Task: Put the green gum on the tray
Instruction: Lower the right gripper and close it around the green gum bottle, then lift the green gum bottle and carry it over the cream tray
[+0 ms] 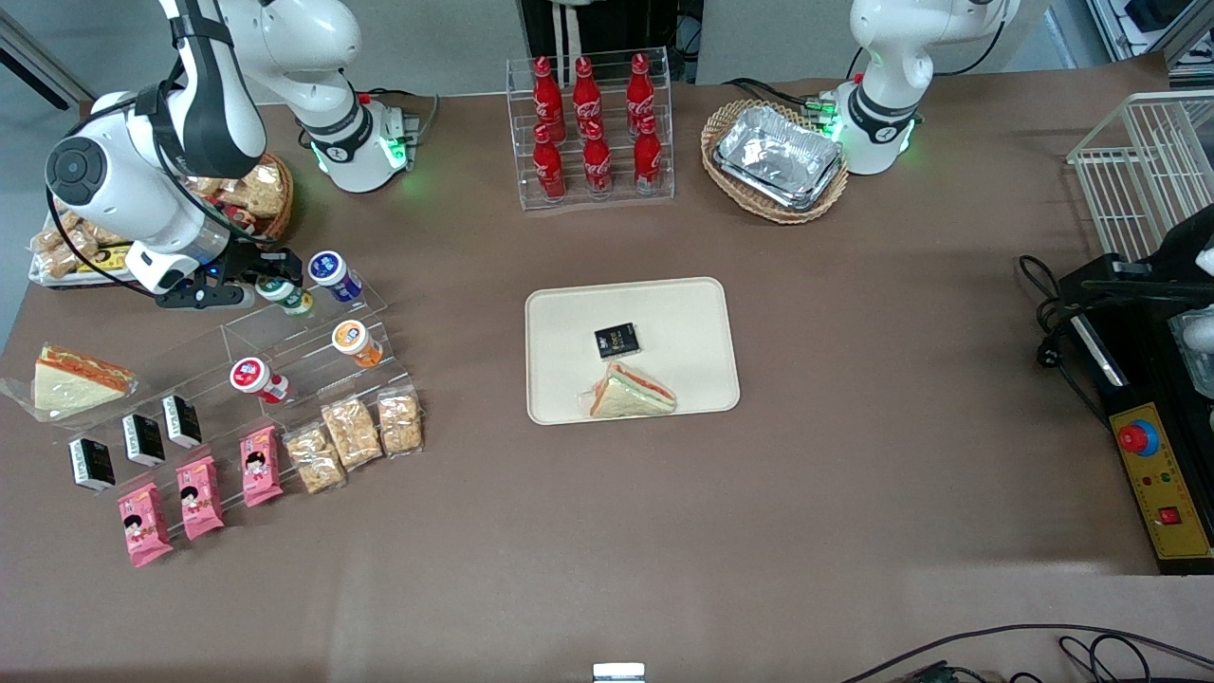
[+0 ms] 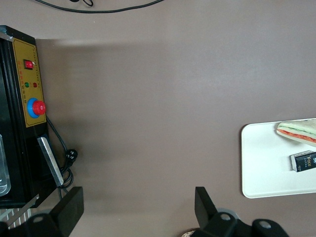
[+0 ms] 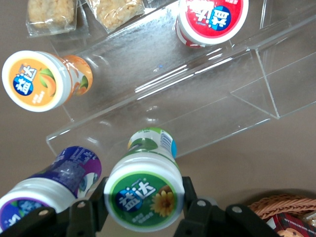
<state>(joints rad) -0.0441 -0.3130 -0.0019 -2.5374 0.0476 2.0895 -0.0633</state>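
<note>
Right wrist view: the green gum (image 3: 144, 197) stands lid-up between the two fingers (image 3: 191, 205) of the claw (image 3: 143, 206), which are closed against its sides.
Claw: at the working arm's end of the desk (image 1: 854, 474), clamped on the green gum (image 1: 285, 295) at the upper step of a clear acrylic stand (image 1: 313, 341).
Neighbours: a blue-lidded bottle (image 1: 334, 274) stands just beside the green gum; an orange-lidded bottle (image 1: 356, 342) and a red-lidded bottle (image 1: 256, 379) stand on lower steps, nearer the front camera.
Tray: the tray (image 1: 702, 323) lies mid-desk, well apart from the gum.
On tray: a small black packet (image 1: 616, 341) and a wrapped sandwich (image 1: 631, 393), the sandwich nearer the front camera.
On stand: snack bags (image 1: 353, 433) and pink packets (image 1: 201, 495) lie on the lowest step.
</note>
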